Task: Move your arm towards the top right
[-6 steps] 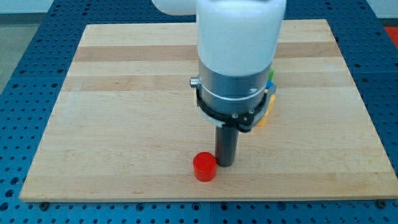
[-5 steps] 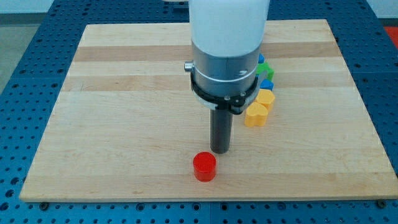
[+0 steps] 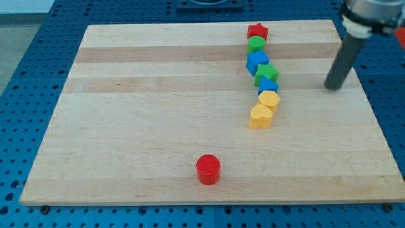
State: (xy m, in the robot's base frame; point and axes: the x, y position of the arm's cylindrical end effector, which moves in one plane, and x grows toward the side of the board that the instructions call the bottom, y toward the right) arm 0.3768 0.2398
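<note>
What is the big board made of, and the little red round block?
The board looks like pale wood: joined strips with grain lines and a matte surface. The red round block is probably plastic, since its colour is even and smooth with a slight sheen, though painted wood is possible.

Item count: eight blocks on one wooden board [image 3: 158, 114]. Red, two: one star [image 3: 257, 30], one cylinder [image 3: 207, 169]. Green, two: one cylinder [image 3: 255, 44], one star [image 3: 266, 71]. Blue, two [image 3: 257, 61] [image 3: 268, 85]. Yellow, two [image 3: 269, 99] [image 3: 260, 116].
</note>
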